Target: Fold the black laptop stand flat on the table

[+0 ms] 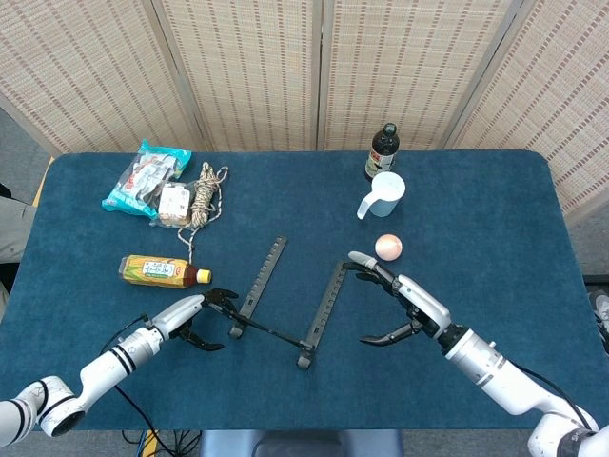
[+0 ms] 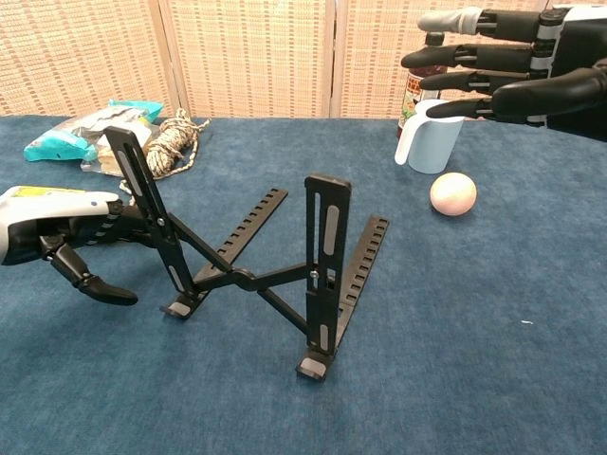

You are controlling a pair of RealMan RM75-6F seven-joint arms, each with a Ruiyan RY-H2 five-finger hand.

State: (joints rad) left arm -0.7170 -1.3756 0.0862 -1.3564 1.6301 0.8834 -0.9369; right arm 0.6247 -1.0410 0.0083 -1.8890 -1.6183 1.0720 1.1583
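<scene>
The black laptop stand (image 1: 324, 309) stands unfolded on the blue table, its two slotted rails flat and its two support arms raised. In the chest view the stand (image 2: 327, 256) shows both arms upright, joined by a crossed link. My left hand (image 1: 195, 319) is at the stand's left side, its fingers (image 2: 119, 230) stretched out to the left upright and the thumb hanging apart below; it grips nothing that I can see. My right hand (image 1: 395, 305) hovers just right of the right rail, fingers spread and empty, and fills the top right corner as right hand (image 2: 503, 66) in the chest view.
A peach ball (image 1: 388, 248) and a pale blue cup (image 1: 383, 193) lie behind my right hand, with a dark bottle (image 1: 383, 150) further back. A tea bottle (image 1: 157, 271), a rope coil (image 1: 205, 205) and a snack bag (image 1: 143, 181) sit at the left.
</scene>
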